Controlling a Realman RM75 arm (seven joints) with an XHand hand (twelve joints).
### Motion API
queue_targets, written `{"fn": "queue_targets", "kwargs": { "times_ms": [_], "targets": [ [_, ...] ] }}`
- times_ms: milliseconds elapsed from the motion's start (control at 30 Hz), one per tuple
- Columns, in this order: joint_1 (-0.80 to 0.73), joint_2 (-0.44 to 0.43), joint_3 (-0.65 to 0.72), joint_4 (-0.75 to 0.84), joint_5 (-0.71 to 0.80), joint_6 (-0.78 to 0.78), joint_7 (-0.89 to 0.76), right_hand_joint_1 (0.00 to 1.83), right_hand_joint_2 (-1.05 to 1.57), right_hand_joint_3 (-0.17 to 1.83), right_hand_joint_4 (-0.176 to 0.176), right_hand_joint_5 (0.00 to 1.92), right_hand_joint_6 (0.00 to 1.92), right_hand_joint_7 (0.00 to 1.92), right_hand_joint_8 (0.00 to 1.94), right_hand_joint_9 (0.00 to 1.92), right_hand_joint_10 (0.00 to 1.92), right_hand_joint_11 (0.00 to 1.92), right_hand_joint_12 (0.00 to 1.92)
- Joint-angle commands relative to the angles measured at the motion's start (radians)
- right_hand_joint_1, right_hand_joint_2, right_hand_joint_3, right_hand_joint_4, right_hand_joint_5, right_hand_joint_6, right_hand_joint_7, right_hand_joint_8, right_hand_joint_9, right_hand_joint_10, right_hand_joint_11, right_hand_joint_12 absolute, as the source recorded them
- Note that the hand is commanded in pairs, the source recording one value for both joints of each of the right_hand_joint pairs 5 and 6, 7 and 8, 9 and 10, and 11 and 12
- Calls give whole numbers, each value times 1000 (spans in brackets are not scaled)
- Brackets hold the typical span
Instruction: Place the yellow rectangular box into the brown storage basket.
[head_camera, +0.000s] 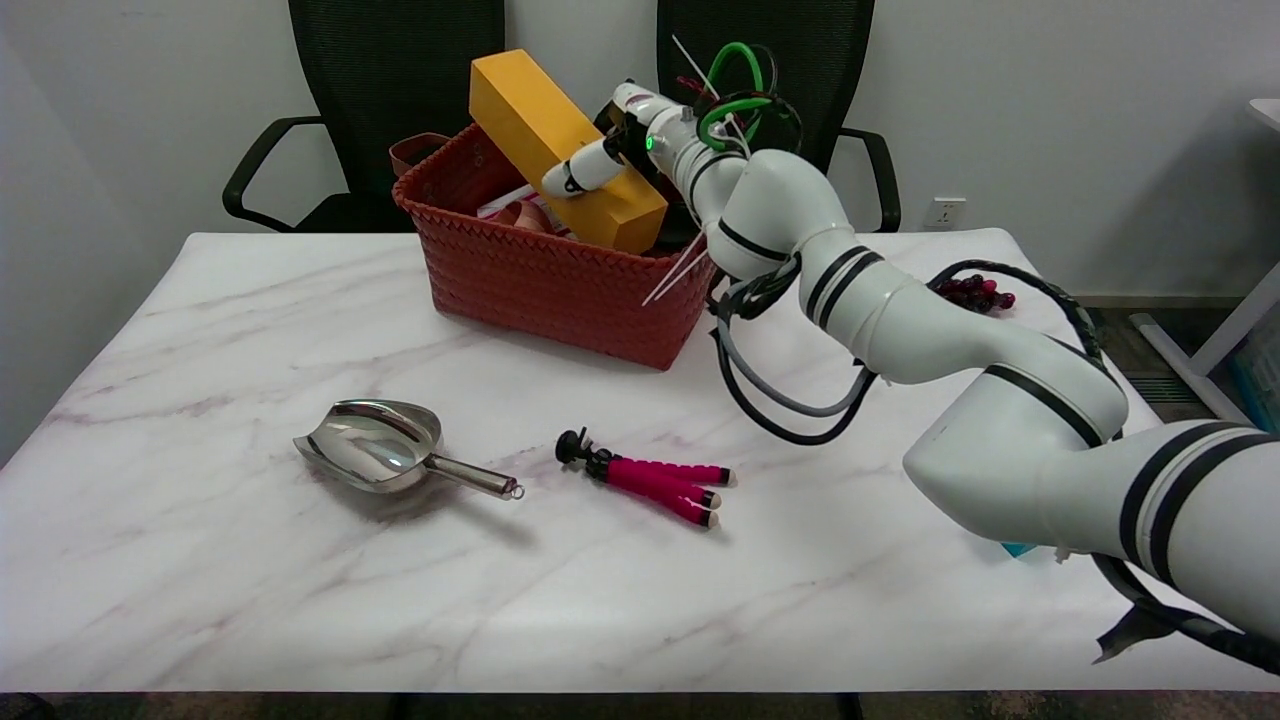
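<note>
Head view: hand (610, 150) at 12 o'clock, fingers clasping box (560, 145) mid-length, tilted over basket (560, 280); looks rigid, light, smooth-sided.

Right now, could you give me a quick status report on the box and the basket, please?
Right hand grips yellow rectangular box. Box tilted over the brown storage basket, lower end inside, upper end above the rim. Items already in the basket beneath it.
</note>
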Motion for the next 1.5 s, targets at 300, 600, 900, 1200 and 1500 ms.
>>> {"fn": "queue_targets", "kwargs": {
  "times_ms": [300,600,900,1200,1500],
  "targets": [
    [-12,-3,-2,-20,-11,-19,-12,1207,674,715,0,550,550,1395,1395,1181,1181,1142,1142],
    [-16,-6,21,59,-233,-15,51,1130,6,818,0,0,0,60,60,104,104,23,23],
    [-110,30,101,311,-512,96,128,1071,276,503,0,0,0,187,187,249,249,37,37],
    [-327,170,150,638,-846,268,232,1109,800,757,0,71,71,483,483,342,342,319,319],
    [-612,260,230,826,-1158,552,376,1181,721,851,0,50,50,481,481,344,344,330,330]
  ]
}}
